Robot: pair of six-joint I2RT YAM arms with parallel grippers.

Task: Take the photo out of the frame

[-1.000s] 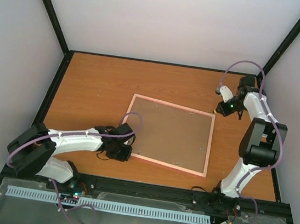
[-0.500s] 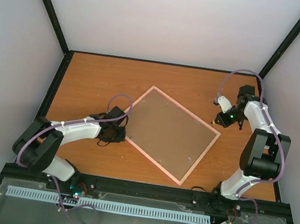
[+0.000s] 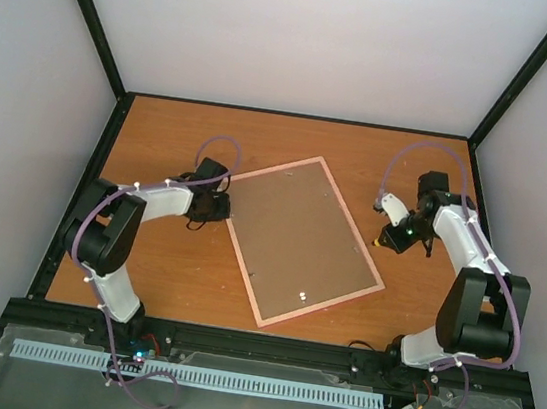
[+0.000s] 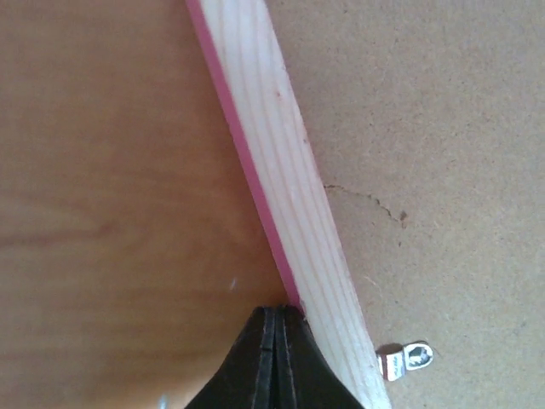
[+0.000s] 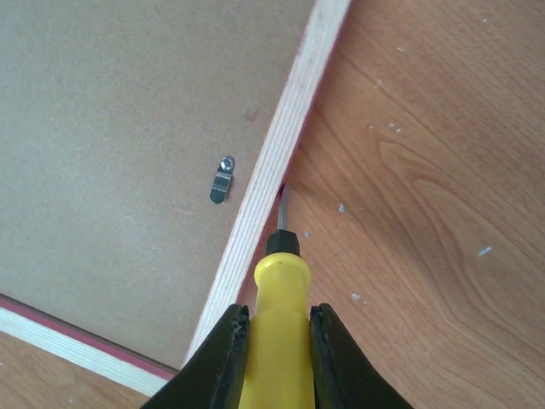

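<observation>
No text, label, brand, number or sign can be read anywhere in view, neither on the brown back of the frame [image 3: 304,239] just ahead of the left fingers [image 4: 251,371] nor on the yellow screwdriver handle [image 5: 277,341] between the right fingers [image 5: 217,362].

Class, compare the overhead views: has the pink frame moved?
Yes. The frame has turned clockwise; its long side, earlier nearly parallel to the far edge of the table, now slants steeply.

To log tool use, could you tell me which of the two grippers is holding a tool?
The right gripper: it grips a yellow-handled screwdriver, while the left gripper is shut empty, its tips at the frame.
</observation>
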